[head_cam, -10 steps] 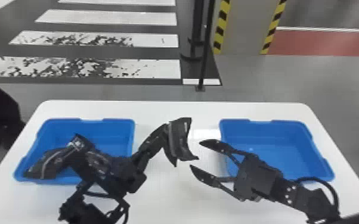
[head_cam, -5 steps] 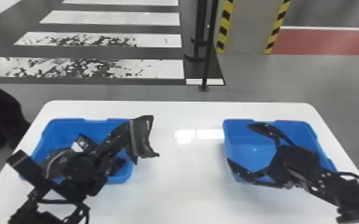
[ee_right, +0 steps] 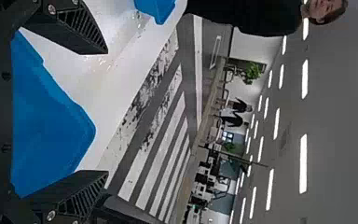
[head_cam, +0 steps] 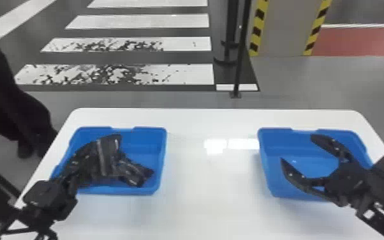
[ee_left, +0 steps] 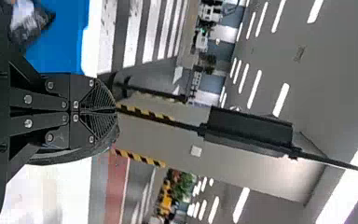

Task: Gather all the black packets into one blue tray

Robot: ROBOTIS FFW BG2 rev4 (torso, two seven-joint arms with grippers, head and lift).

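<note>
Well, your left pincer (ee_left: 114, 111) grips a black packet (head_cam: 107, 156) above the left tray (head_cam: 145, 140); released near its edge, it could slump deskward. Your right pincer (head_cam: 297, 148) gapes over the right tray (head_cam: 272, 151).

On the things in these views, I cannot find any text, label, number or sign which is possible to read clearly.
</note>
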